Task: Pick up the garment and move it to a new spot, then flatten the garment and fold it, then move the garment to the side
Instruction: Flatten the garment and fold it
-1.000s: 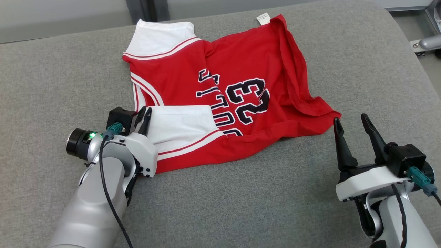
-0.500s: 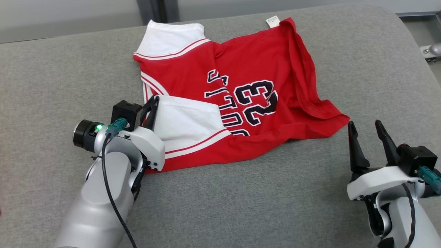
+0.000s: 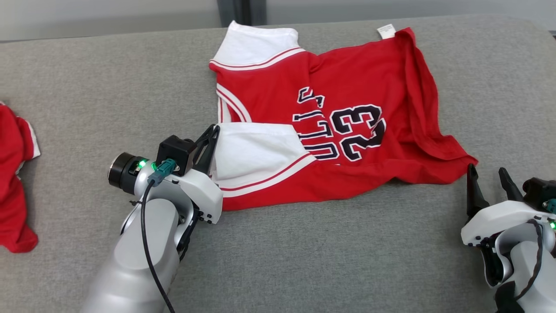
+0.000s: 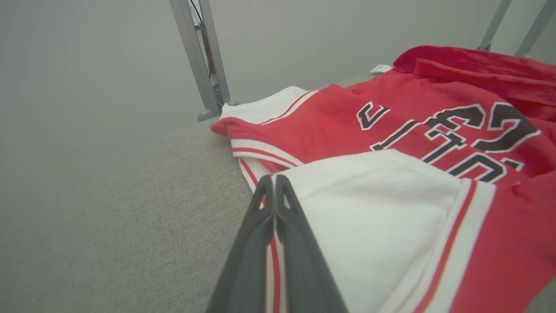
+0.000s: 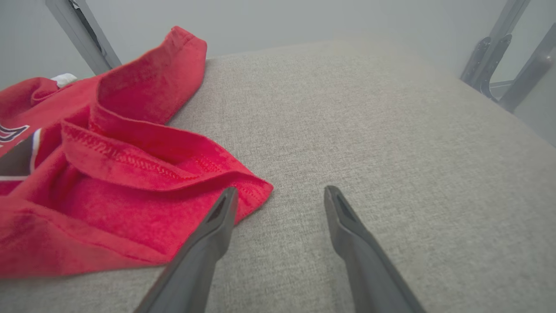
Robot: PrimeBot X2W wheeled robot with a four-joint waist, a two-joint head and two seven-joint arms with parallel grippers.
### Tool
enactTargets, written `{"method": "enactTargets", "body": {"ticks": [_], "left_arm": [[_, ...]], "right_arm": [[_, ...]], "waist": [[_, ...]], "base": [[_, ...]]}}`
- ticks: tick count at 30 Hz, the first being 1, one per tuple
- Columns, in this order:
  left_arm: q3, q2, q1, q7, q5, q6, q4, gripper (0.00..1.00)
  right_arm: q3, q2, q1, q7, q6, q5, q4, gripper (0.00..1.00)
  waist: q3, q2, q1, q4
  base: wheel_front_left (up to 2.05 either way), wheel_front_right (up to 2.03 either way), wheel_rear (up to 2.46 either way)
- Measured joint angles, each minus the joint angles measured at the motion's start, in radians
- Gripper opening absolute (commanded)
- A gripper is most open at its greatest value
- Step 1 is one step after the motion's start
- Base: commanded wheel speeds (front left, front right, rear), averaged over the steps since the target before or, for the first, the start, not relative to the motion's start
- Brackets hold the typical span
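The left gripper [image 3: 212, 131] has its two dark fingers [image 4: 252, 243] pressed fully together on the outer edge of the white sleeve [image 3: 256, 152] of the garment [image 3: 269, 91]. The left wrist view shows cloth caught between them, so this looks like a true pinch, not a closure on nothing. Holding at the sleeve edge seems meant to give a firm handle for lifting or dragging the garment to its new spot, since the sleeve lies folded inward over the chest and offers a doubled layer. The right gripper [image 3: 486, 170] stands with its fingers spread wide and holds nothing. The red hem corner [image 3: 464, 162] lies just beside its inner fingertip, touching or nearly so, which suggests the gripper is lined up to take that corner so that both ends rise together. The garment lies spread but rumpled on the grey cushion [image 3: 304, 252], between the two grippers and beyond them, with the side nearer the right gripper rolled over in a thick fold. Past the left fingertips the chest print [image 3: 356, 130] reads "23" in black outlined in white, beside sideways letters "ULLS"; the start of that word is covered by the sleeve. Farther off lies the second white sleeve [image 3: 256, 45], and at the far edge a small white tag [image 3: 386, 31] sticks out, its print too small to read. Well out to the left of the left gripper sits another red cloth [image 3: 13, 182]
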Motion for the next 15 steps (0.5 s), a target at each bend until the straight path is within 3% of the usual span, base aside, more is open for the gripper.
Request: {"method": "enactTargets", "body": {"ticks": [15], "left_arm": [[-0.022,-0.003,0.018,0.000,0.002,0.000,-0.050,0.00]], "right_arm": [[0.105,-0.045,-0.097,-0.005,0.000,0.219,0.186,1.00]], "waist": [[0.012,0.0000,0.0000,0.057]], "base": [[0.00,0.00,0.00]]}}
